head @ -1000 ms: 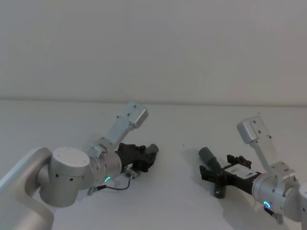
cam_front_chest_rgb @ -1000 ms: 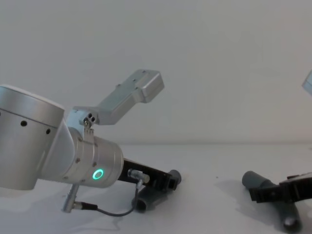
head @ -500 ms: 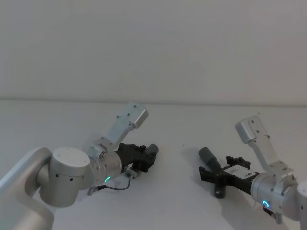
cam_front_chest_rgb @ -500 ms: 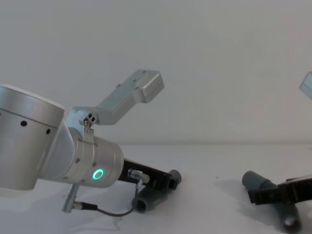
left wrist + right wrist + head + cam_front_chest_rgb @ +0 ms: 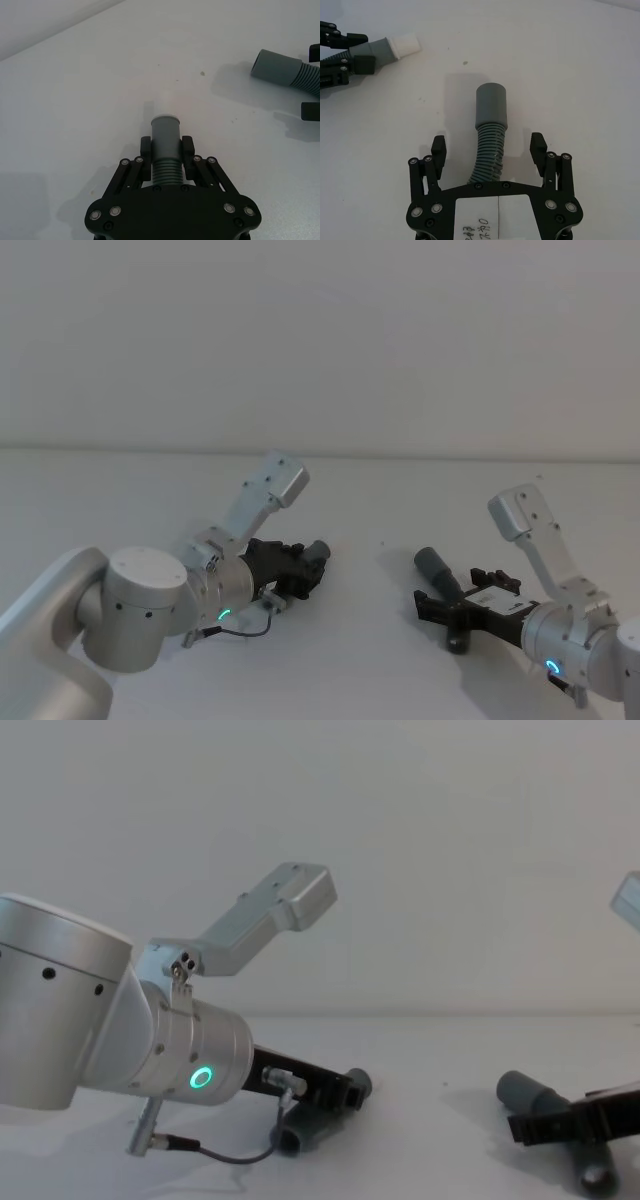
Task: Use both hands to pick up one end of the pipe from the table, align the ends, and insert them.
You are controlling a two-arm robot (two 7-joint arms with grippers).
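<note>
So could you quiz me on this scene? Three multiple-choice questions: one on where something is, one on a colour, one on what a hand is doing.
1. Where is the longer pipe piece? A. Flat on the table, between the right hand's fingers. B. Hanging in the air. C. Standing on end.
2. What colour is the tip of the short piece? A. Red. B. Whitish. C. Green.
3. What is the left hand doing? A. Hanging open. B. Holding the longer piece. C. Clamping the short piece.
Answers: 1 A, the open fingers stand either side of it without touching; 2 B, the tip is pale against the grey tube; 3 C, its fingers squeeze the piece from both sides.
</note>
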